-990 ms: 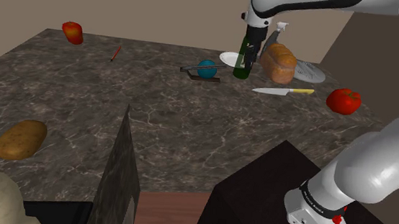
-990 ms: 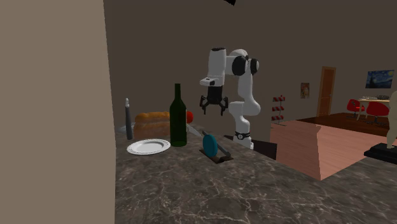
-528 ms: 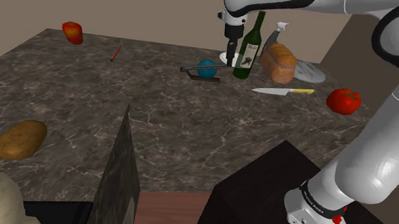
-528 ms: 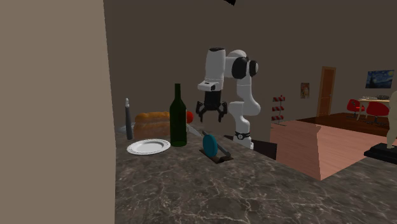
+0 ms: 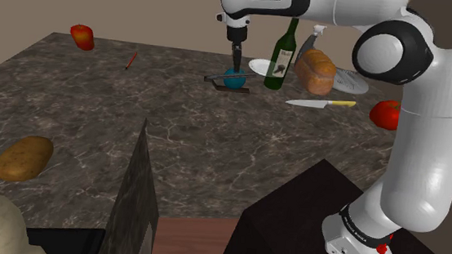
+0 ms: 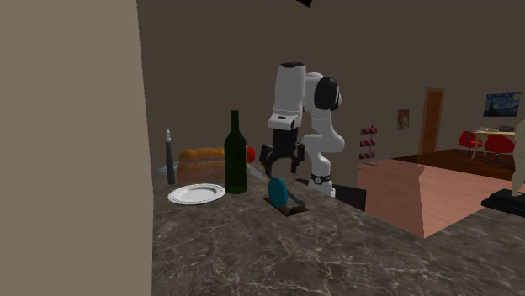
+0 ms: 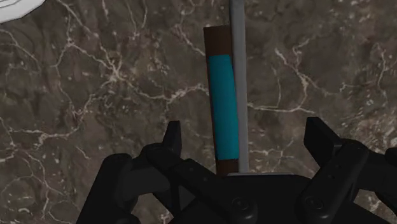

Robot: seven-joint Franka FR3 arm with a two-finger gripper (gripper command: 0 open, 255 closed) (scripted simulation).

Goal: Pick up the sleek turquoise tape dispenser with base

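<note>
The tape dispenser [image 5: 234, 79] is a turquoise disc standing on edge on a dark brown base, with a grey bar along it. It rests on the dark marble counter [image 5: 175, 135], just beside the green bottle. My black gripper [image 5: 235, 61] hangs directly over it, pointing down, a short way above the disc. The second exterior view has the gripper [image 6: 281, 168] just above and behind the dispenser [image 6: 277, 192]. Seen from the wrist, the dispenser [image 7: 224, 108] lies lengthwise in the gap of the open gripper [image 7: 245, 143], and neither finger touches it.
A green wine bottle [image 5: 282, 56], a white plate [image 5: 260, 66] and a bread loaf [image 5: 314, 71] stand close on the shoulder view's right of the dispenser. A knife [image 5: 320, 103] and tomato [image 5: 389, 114] lie nearer the stand. A potato [image 5: 23, 158] sits far left.
The arm has swung from over the bottle toward the shoulder view's left and come lower, so the gripper now hangs over the dispenser. Nothing on the counter has moved.
</note>
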